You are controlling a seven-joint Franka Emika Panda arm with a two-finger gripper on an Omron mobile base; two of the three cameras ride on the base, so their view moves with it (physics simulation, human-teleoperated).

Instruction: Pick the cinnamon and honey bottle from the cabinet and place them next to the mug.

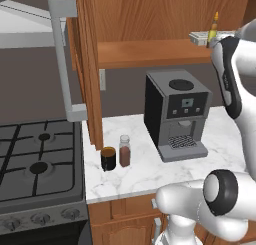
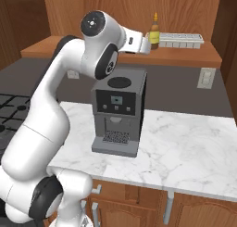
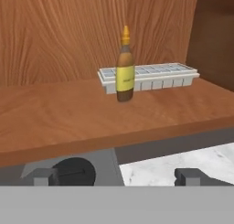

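Observation:
The honey bottle (image 3: 124, 67), amber-yellow with a pointed orange tip, stands upright on the shelf board of the wooden cabinet (image 3: 68, 113), just in front of a white ice tray. My gripper (image 3: 116, 176) is open and empty. It hovers over the coffee machine in front of the shelf edge, well short of the bottle and aimed at it. From the right base, the honey bottle (image 2: 154, 32) is just beyond my hand (image 2: 139, 43). Down on the counter, the cinnamon (image 1: 125, 151) stands close beside the dark mug (image 1: 108, 158), to the mug's right.
A white ice tray (image 3: 151, 77) lies right behind the bottle. The grey coffee machine (image 1: 177, 114) stands on the marble counter (image 1: 135, 176) under the shelf. The open cabinet door (image 1: 85, 64) hangs left of it, above the mug. A stove (image 1: 40, 164) lies at the left.

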